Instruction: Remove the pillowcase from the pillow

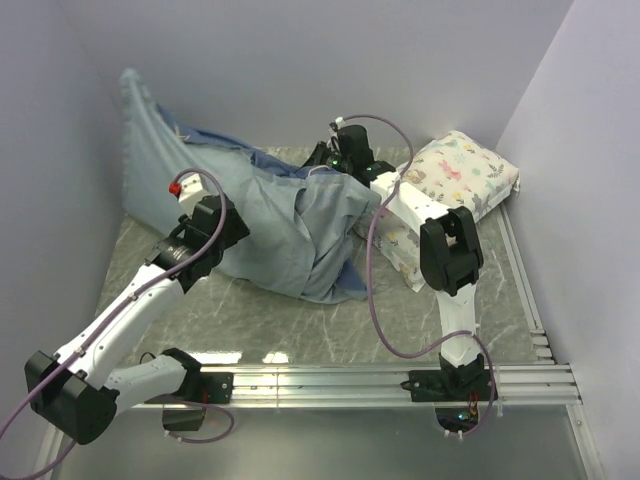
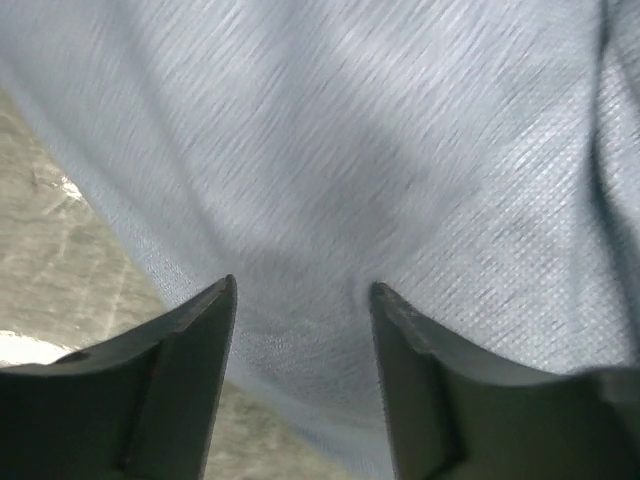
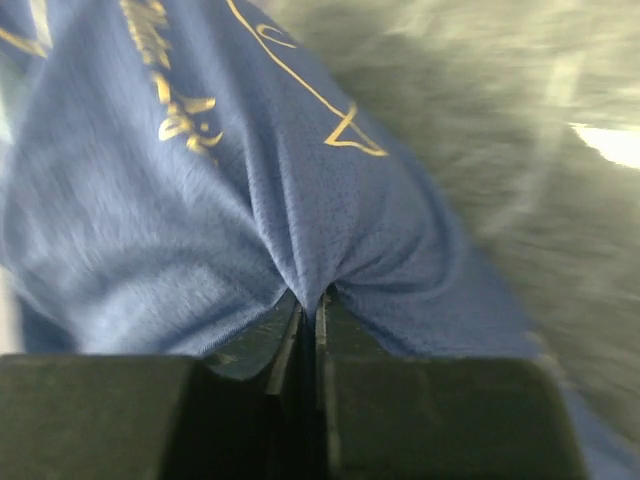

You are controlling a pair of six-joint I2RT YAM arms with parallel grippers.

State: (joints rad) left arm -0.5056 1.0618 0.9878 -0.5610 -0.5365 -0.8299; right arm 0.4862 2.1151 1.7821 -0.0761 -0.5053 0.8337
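Pillowcase point(image 1: 290, 225): a limp heap running from the upper left corner to the middle of the overhead frame, pale inner side up. Its navy outside with gold lines shows best in the right wrist view.
Pillow: no plain white one shows. It may sit under the tall fold at upper left, but I cannot tell.
Right hand point(image 3: 308, 300): fingers pressed together, pinching a pucker of navy cloth at the top centre of the overhead frame.
Left hand point(image 2: 300, 295): fingers spread with pale cloth lying between and beyond the tips, nothing gripped. It sits at the heap's front side.
Printed pillow point(image 1: 465, 170): upper right, just beside the heap and no part of the job.
Bench point(image 1: 250, 320): grey marbled top.
Step in hand: probably drawing the cover off by the right pinch while the left finds a hold.
Doing it well: close the left on one layer near the open hem, not a thick bunch. Pull slowly along the cover's length so the pinch does not slip, and steer the cloth away from the printed pillow.
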